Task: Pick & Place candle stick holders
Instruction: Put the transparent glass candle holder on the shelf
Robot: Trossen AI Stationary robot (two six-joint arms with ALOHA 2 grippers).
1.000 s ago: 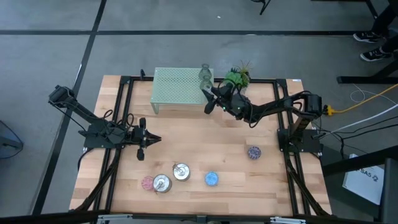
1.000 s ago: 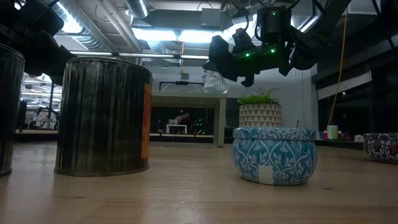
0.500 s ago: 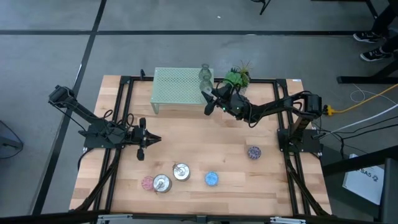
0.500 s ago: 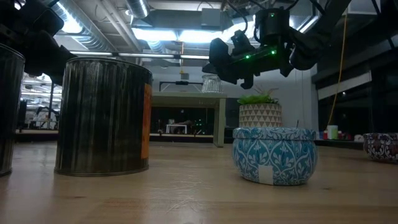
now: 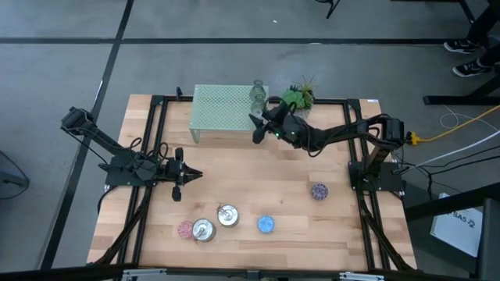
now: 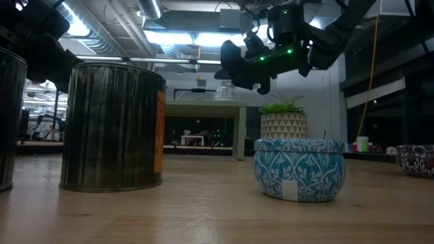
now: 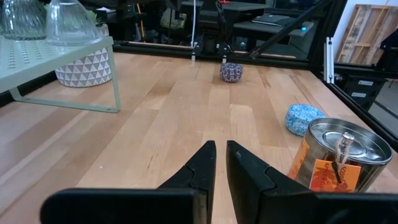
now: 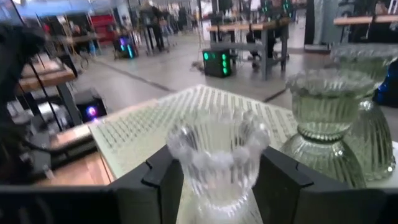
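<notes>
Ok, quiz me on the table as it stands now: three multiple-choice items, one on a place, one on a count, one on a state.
1. Where is the right gripper?
A) at the right end of the mint-green mesh stand
B) over the blue holder
C) at the front edge

2. How many shiny silver holders stand on the table?
A) one
B) two
C) four

3. The left gripper is
A) shut and empty
B) shut on a silver holder
C) wide open

Answers:
1 A: the high view shows it at the stand, by the clear glass holder.
2 B: two stand side by side near the front.
3 A: its wrist view shows the fingers nearly together with nothing between them.
</notes>
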